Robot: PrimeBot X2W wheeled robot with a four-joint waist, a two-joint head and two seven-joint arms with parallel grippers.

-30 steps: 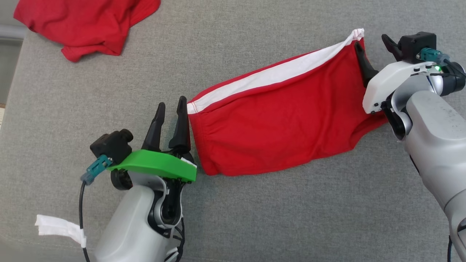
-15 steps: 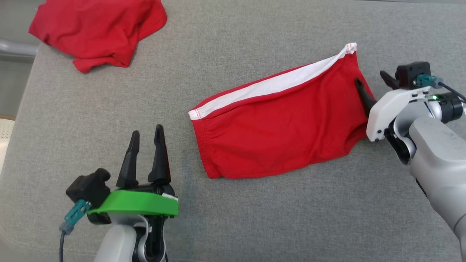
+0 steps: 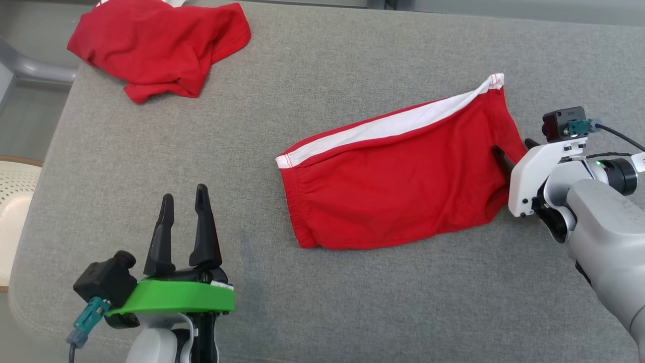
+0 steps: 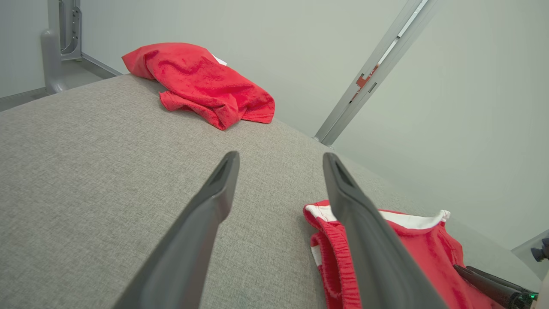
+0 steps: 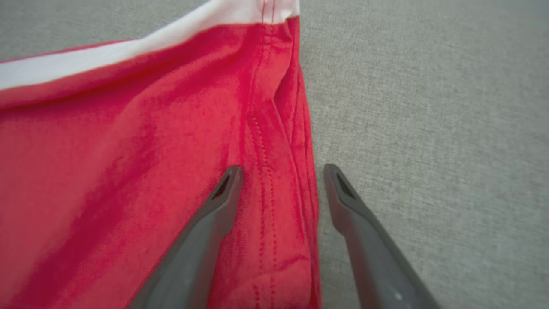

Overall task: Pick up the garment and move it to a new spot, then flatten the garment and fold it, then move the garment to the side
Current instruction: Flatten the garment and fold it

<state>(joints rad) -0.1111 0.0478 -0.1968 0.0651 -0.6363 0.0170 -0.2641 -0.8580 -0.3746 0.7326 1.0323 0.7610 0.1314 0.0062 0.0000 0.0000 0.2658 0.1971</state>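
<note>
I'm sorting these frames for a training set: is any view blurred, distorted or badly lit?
Head view: sharp and evenly lit, with only a faint shadow along the red garment. Left wrist view: the wide-angle lens bows the grey surface; the left claw looks soft near the lens. Right wrist view: the cloth is slightly soft around the open right claw; no glare.
</note>
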